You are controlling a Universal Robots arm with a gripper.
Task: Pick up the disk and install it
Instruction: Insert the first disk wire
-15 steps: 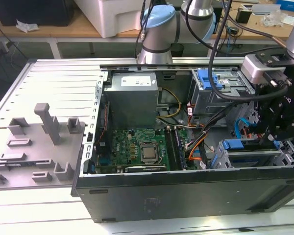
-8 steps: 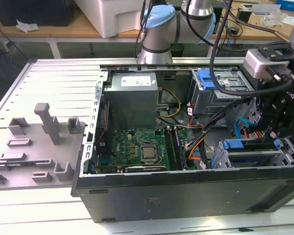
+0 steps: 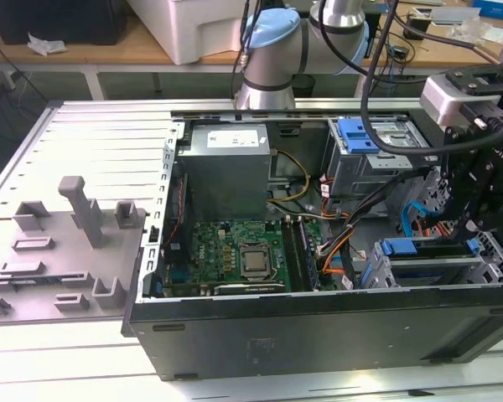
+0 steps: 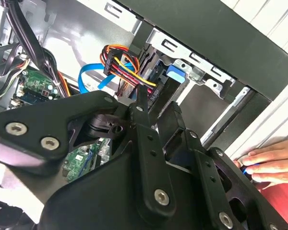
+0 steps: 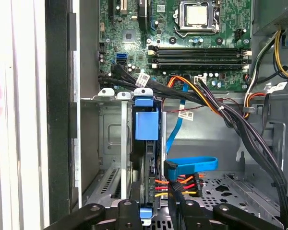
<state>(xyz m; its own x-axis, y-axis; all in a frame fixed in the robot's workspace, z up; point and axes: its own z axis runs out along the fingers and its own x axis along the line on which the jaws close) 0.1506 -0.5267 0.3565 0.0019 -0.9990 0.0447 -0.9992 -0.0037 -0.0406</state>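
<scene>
Inside cage, disk seemingly on edge

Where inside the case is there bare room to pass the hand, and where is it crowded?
Free: the bare metal floor between the drive cage and the cable bundle. Crowded: around the disk in the cage, where the blue cable and power wires meet, by the hand.

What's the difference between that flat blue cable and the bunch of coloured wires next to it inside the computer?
The blue cable is one flat, single-coloured ribbon; the wire bundle is several thin strands in red, orange and yellow. The blue cable bends in a wide loop; the wire bundle runs short and fairly straight. Both end close beside the disk.
</scene>
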